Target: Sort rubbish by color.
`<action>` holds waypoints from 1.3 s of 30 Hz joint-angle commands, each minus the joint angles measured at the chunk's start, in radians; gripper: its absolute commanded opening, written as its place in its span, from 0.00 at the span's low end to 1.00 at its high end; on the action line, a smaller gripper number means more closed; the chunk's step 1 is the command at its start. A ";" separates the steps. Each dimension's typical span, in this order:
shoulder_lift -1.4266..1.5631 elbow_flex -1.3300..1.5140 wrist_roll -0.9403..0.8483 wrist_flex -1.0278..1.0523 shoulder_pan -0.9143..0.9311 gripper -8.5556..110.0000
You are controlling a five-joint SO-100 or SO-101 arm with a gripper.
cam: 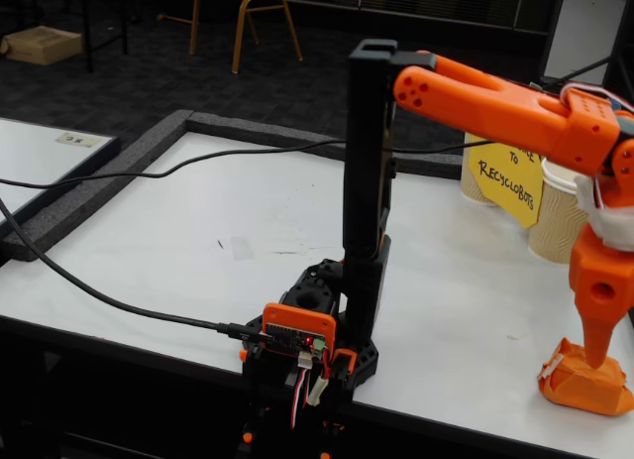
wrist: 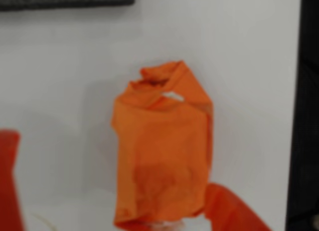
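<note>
The orange wad [wrist: 162, 156] lies on the white table in the wrist view, crumpled and upright in the picture. My gripper [wrist: 112, 161] is open around it: one orange finger [wrist: 9, 181] stands well clear at the left, the other finger [wrist: 232, 208] is close at the wad's lower right. In the fixed view the gripper [cam: 597, 358] points straight down onto the orange wad [cam: 584, 385] near the table's front right edge. The light green and sky blue wads are out of view.
Two beige ribbed cups [cam: 555, 216] and a yellow sign [cam: 510, 176] stand behind the gripper at the right. A grey foam border [cam: 248, 132] edges the table's back and left. The arm's base [cam: 317, 340] and a black cable [cam: 119, 300] are at the front.
</note>
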 commanded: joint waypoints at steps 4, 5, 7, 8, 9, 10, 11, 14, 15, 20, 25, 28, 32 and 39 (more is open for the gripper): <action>-0.046 -0.060 -0.021 -0.025 0.046 0.33; -0.060 -0.066 -0.021 -0.025 0.046 0.33; -0.086 -0.078 -0.021 -0.025 0.048 0.32; -0.101 -0.084 -0.021 -0.025 0.048 0.31; -0.115 -0.092 -0.021 -0.025 0.048 0.29; -0.127 -0.095 -0.021 -0.029 0.043 0.27; -0.137 -0.098 -0.021 -0.034 0.040 0.25; -0.150 -0.104 -0.021 -0.040 0.029 0.21; -0.150 -0.104 -0.021 -0.044 0.026 0.21; -0.147 -0.109 -0.012 -0.071 -0.011 0.10; -0.141 -0.123 -0.011 -0.066 -0.032 0.07; -0.137 -0.155 -0.011 -0.046 -0.037 0.07; -0.110 -0.232 -0.011 0.008 -0.037 0.07; 0.061 -0.308 -0.011 0.121 -0.026 0.07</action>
